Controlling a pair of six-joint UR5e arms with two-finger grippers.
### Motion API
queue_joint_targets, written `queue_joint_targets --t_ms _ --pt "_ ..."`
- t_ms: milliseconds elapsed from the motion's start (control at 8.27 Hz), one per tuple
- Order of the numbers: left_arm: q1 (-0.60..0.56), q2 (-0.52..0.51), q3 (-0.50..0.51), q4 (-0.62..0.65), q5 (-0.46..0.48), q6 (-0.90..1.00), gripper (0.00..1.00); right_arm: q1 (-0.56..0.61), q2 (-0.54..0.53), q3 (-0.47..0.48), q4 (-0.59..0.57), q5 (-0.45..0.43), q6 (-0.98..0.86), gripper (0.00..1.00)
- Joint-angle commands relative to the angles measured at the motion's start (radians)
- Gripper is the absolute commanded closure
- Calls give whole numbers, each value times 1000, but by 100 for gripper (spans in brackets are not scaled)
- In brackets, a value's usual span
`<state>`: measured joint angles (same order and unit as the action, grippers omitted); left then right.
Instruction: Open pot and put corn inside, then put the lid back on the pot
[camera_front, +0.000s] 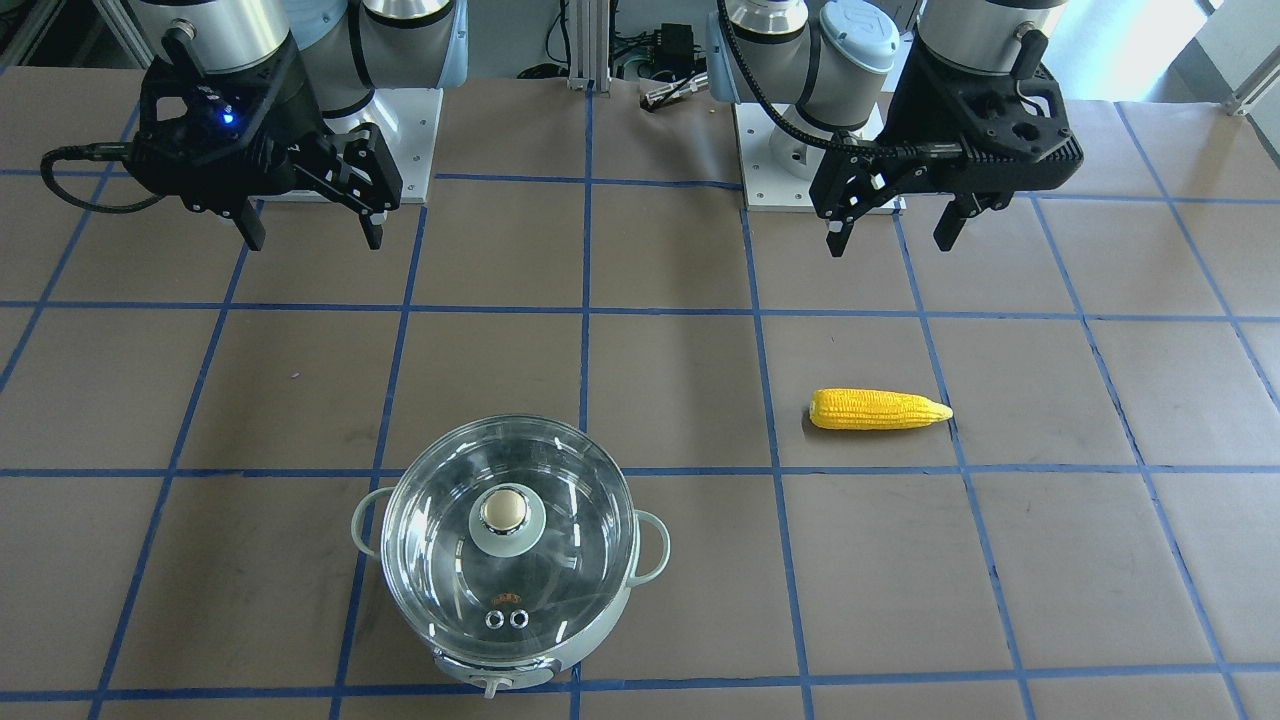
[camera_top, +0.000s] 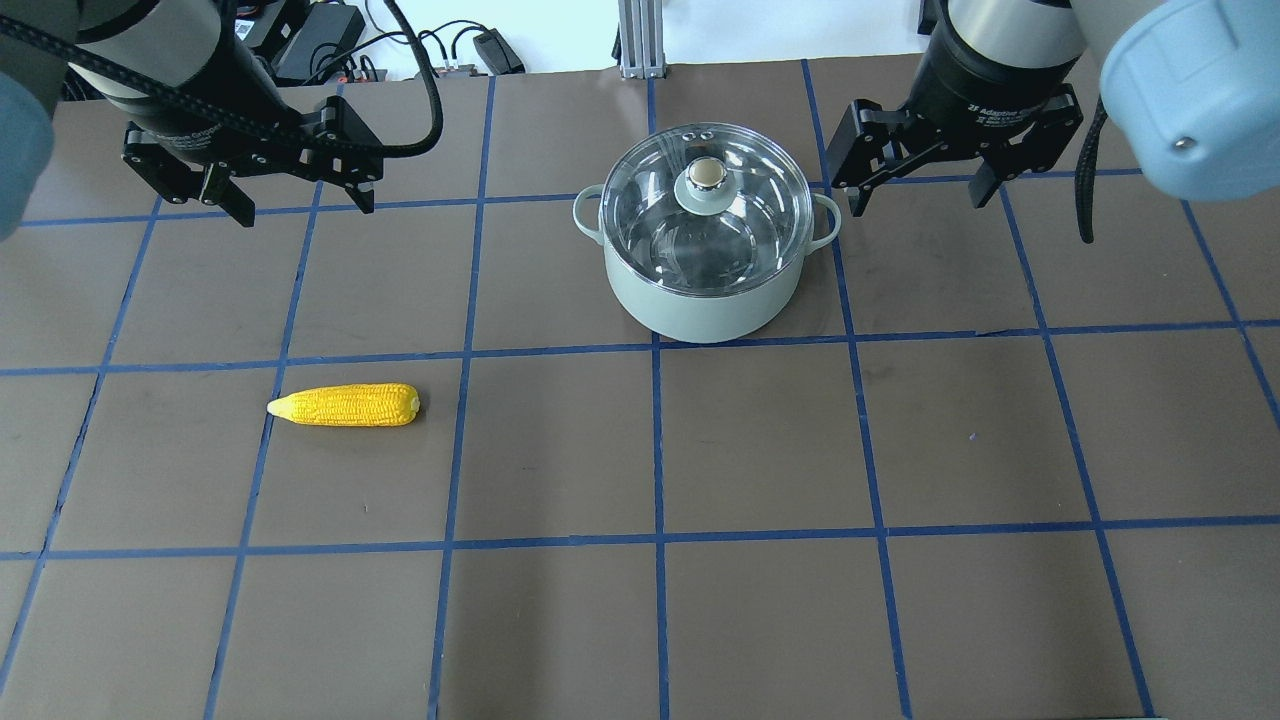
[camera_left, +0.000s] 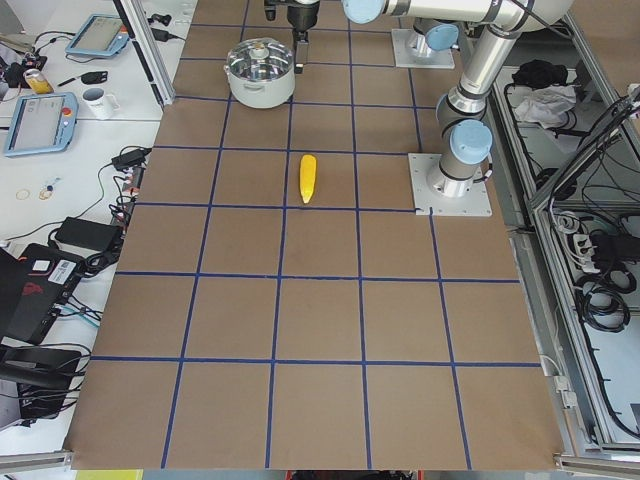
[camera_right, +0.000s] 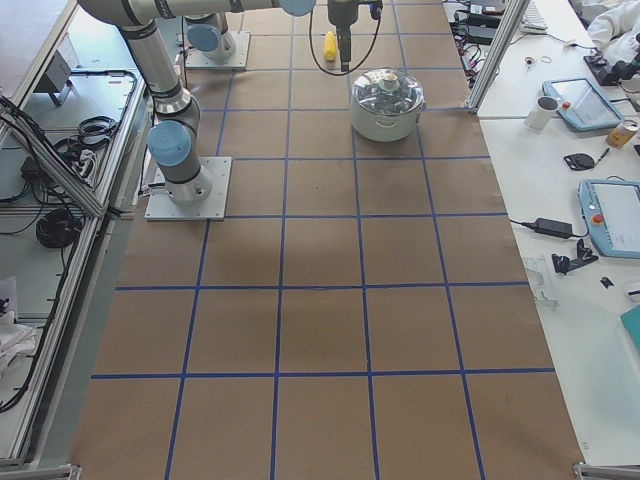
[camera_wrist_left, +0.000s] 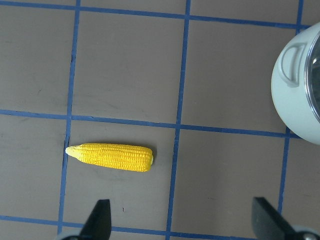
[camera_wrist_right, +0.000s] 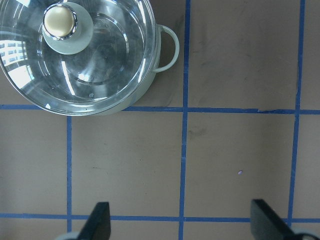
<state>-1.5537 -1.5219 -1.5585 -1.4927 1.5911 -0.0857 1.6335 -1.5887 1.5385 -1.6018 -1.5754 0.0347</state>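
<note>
The pale mint pot (camera_top: 705, 305) stands at the table's far middle, with the clear glass lid (camera_top: 745, 215) shut on it and the beige knob (camera_top: 707, 175) on top. The yellow corn (camera_top: 345, 405) lies flat on the table to the pot's left, apart from it. My left gripper (camera_top: 303, 208) is open and empty, hovering beyond the corn; its wrist view shows the corn (camera_wrist_left: 111, 156) and the pot's edge (camera_wrist_left: 292, 100). My right gripper (camera_top: 922, 200) is open and empty, just right of the pot's handle; its wrist view shows the lid (camera_wrist_right: 110, 60).
The brown table (camera_top: 760, 450) carries a blue tape grid. The arms' base plates (camera_front: 790, 150) sit at the robot's side. A side bench with tablets (camera_right: 610, 210), a mug (camera_right: 541, 112) and cables runs along the far edge, behind an aluminium post (camera_top: 632, 40).
</note>
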Motion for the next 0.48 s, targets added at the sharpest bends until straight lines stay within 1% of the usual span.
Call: queue_joint_targets --t_ms 0,121,242,363 --pt "24 -17 -21 5 4 -111 0 -3 -2 -1 -3 -9 -13 0" --pt "32 -18 -38 9 0 -152 0 -6 -2 -3 -10 -8 -15 0" --pt "44 -20 -55 9 0 -274 0 -7 -2 -4 -7 -14 -18 0" --pt "67 -20 -77 9 0 -401 0 -1 -5 -9 0 -40 -25 0"
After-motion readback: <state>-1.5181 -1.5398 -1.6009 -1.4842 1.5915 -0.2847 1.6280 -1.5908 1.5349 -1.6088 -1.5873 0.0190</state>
